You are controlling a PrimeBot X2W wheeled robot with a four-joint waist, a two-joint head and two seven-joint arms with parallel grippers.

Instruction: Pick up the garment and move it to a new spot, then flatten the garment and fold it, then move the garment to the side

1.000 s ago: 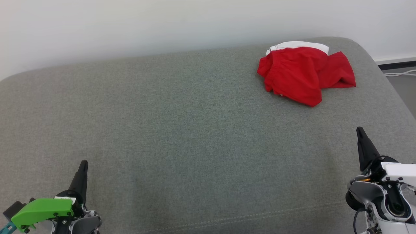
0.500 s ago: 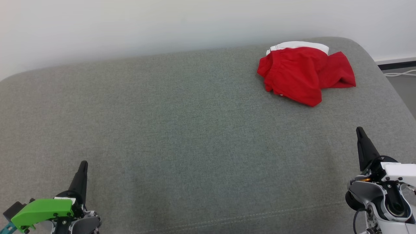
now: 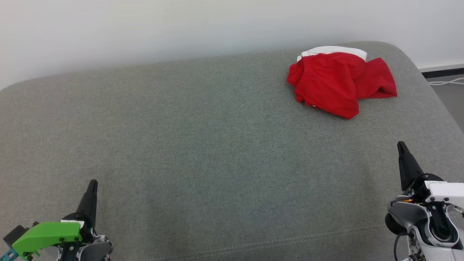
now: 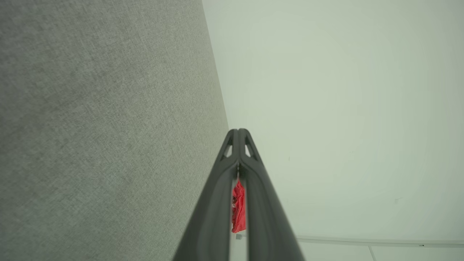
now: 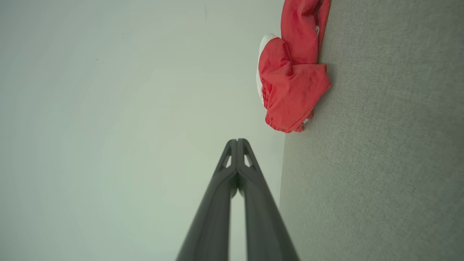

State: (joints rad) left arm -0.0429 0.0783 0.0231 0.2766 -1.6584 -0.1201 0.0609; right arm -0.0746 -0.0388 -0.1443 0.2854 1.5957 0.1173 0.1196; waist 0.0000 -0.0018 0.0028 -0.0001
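The garment (image 3: 337, 81) is a crumpled red piece with a white band, lying at the far right of the grey cushioned surface (image 3: 203, 137). It also appears in the right wrist view as the garment (image 5: 291, 76), ahead of the fingers, and as a red sliver of garment (image 4: 238, 206) in the left wrist view. My left gripper (image 3: 93, 183) sits shut at the lower left, far from the cloth. Over the near right stands my right gripper (image 3: 401, 145), shut and empty, well short of the garment. In the wrist views the left gripper (image 4: 238, 131) and the right gripper (image 5: 237, 141) have their tips pressed together.
A pale wall (image 3: 181, 29) rises behind the cushion. To the right, the cushion's rounded edge drops to the floor, where a white cable (image 3: 447, 82) lies by a dark skirting strip.
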